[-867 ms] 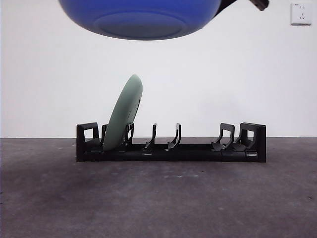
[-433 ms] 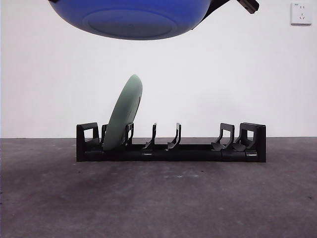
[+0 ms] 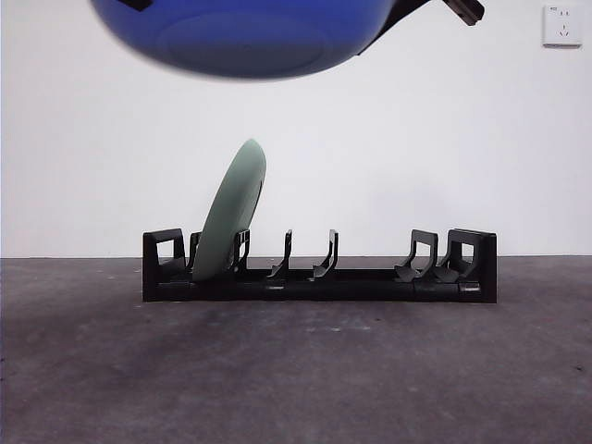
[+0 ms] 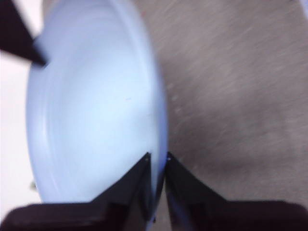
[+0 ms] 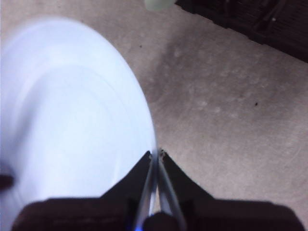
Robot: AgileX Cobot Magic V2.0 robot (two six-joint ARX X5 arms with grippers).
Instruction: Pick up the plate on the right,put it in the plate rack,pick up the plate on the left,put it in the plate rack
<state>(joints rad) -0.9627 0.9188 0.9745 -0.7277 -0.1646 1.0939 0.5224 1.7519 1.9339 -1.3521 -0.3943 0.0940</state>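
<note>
The blue plate (image 3: 245, 37) hangs high in the air above the black plate rack (image 3: 319, 268), tilted, its underside showing, and both of my pincers grip it by the rim: my left pincer (image 4: 158, 159) is clenched on one edge and my right pincer (image 5: 157, 155) is clenched on the opposite edge. Below, the rack sits on the grey counter (image 3: 296, 370) with a pale green plate (image 3: 231, 215) leaning in the slots near one end, well apart from the blue plate
</note>
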